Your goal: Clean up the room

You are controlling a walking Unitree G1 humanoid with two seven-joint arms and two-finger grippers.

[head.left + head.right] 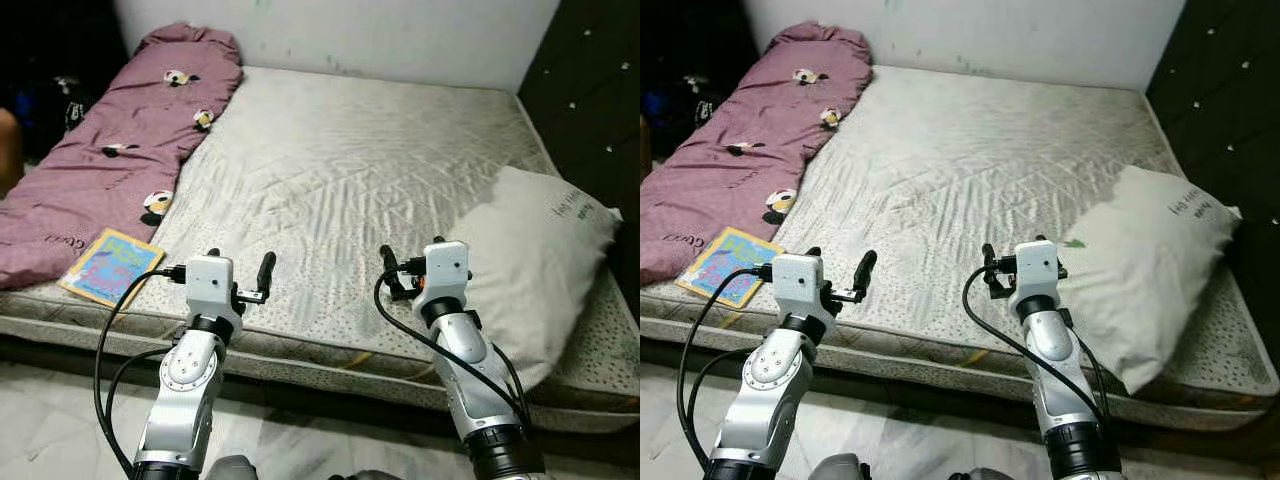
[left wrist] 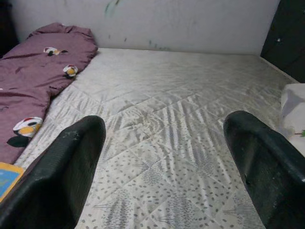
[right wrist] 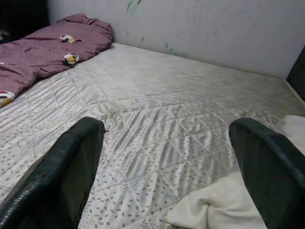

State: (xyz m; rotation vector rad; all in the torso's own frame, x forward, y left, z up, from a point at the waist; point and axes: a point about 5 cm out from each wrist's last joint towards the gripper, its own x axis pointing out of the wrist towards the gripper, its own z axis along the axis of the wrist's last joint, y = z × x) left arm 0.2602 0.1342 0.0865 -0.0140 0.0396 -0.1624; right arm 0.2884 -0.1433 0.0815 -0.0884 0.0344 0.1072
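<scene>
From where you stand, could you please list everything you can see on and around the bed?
mattress: one, pale grey quilted, bare, spanning the middle of the scene on a low base.
blanket: one, mauve with small cartoon prints, bunched along the mattress's left side up to the wall.
book: one, yellow and blue cover, flat at the mattress's near left corner, beside the blanket.
pillow: one, off-white with small dark print, on the mattress's right side, overhanging the near edge.
wall: white, scuffed, behind the bed.
dark panel: black, studded, to the right of the bed.
floor: pale marbled tile, in front of the bed.
left hand: open, above the near mattress edge.
right hand: open, beside the pillow.
</scene>
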